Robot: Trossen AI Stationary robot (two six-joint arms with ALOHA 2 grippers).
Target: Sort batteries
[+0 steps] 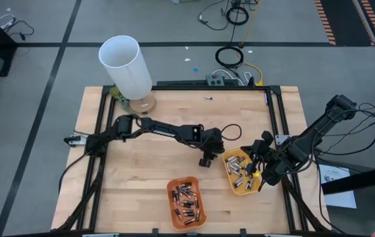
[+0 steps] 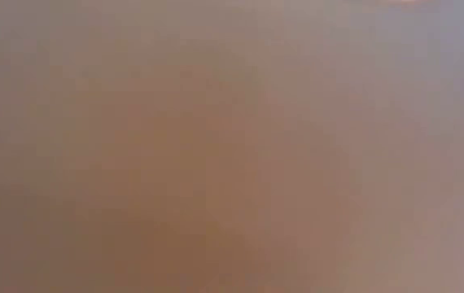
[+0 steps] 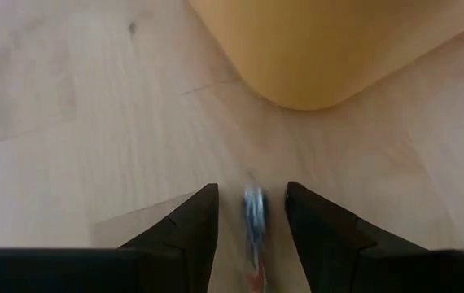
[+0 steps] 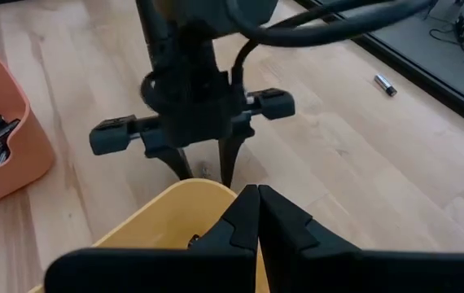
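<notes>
White tube (image 1: 127,67) stands at table's (image 1: 154,118) far left corner. Orange tray (image 1: 185,201) near front edge holds dark batteries (image 1: 187,199). Left gripper (image 1: 206,160), fingers apart, straddles one silvery battery (image 3: 254,213) on the wood just beside yellow tray (image 1: 240,172) of silvery cells. Right gripper (image 4: 256,213), fingers together, hovers over yellow tray.

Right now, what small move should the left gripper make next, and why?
Probably close the left gripper on the battery: a silvery cell lies on the table between its open fingers, beside the yellow tray.
</notes>
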